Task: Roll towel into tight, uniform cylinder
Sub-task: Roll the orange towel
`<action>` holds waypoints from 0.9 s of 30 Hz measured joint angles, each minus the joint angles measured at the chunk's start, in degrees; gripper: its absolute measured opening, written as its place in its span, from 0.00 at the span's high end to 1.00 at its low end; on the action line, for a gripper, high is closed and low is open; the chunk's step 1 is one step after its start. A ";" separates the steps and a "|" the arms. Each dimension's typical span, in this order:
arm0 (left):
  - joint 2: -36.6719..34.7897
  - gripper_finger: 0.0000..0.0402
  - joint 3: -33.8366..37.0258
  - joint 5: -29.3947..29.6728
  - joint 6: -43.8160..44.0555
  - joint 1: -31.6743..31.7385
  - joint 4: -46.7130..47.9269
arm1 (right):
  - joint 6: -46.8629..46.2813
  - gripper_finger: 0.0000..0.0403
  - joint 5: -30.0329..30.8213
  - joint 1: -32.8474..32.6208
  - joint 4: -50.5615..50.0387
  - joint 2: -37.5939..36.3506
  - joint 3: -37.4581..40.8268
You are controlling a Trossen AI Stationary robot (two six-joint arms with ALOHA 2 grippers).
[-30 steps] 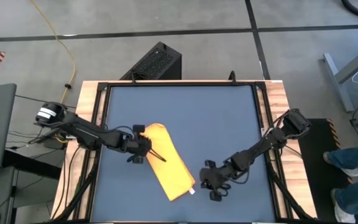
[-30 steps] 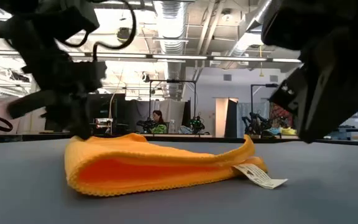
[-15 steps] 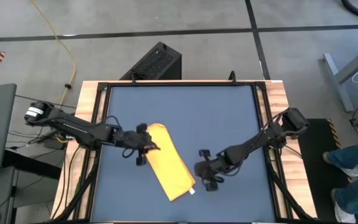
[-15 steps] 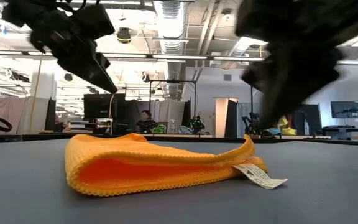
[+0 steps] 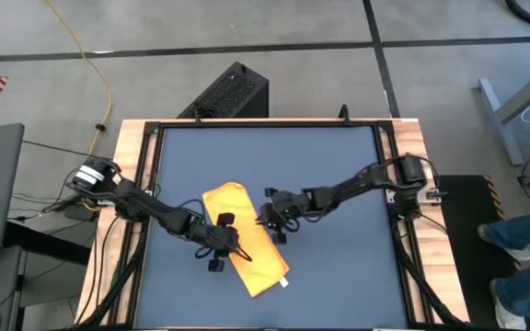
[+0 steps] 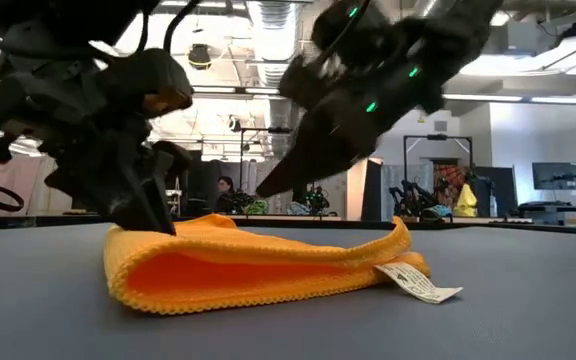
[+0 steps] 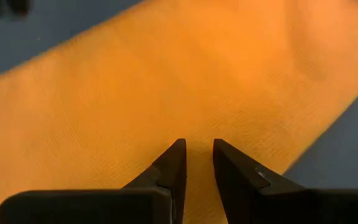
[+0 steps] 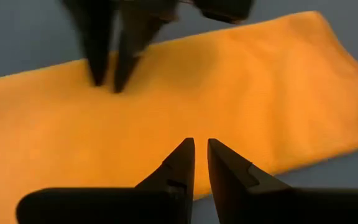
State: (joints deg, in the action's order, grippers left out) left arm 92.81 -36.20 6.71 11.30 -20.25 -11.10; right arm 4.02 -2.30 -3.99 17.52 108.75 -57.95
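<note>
The towel [image 5: 244, 237] lies slightly left of centre in the high view, on the dark blue mat [image 5: 339, 175], as a flat folded strip running diagonally. In the low view it is a loose fold with an open mouth, so rolling looks barely begun; the tight cylinder remains to be made. Its small white tag [image 6: 416, 283] carries print too small to read. The left end effector [image 5: 229, 246] and right end effector [image 5: 270, 224] flank its middle, fingers narrowly parted, pinching nothing.
</note>
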 joint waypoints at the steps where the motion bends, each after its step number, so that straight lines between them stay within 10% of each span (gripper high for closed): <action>1: 0.12 0.83 -0.21 0.02 0.05 0.00 0.52 | 0.92 0.82 -0.01 0.84 1.03 1.25 -0.60; 16: -0.81 0.83 -0.47 -0.27 1.90 -0.32 6.18 | 1.44 0.83 0.17 7.54 -8.76 16.22 -19.95; 27: -0.96 0.83 -0.67 0.52 3.78 -1.07 13.75 | -11.49 0.91 6.66 5.03 -30.22 13.50 -21.77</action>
State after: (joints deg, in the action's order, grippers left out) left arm 91.85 -36.87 7.23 15.07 -21.32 2.65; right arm -7.47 4.36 1.04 -12.70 122.26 -79.72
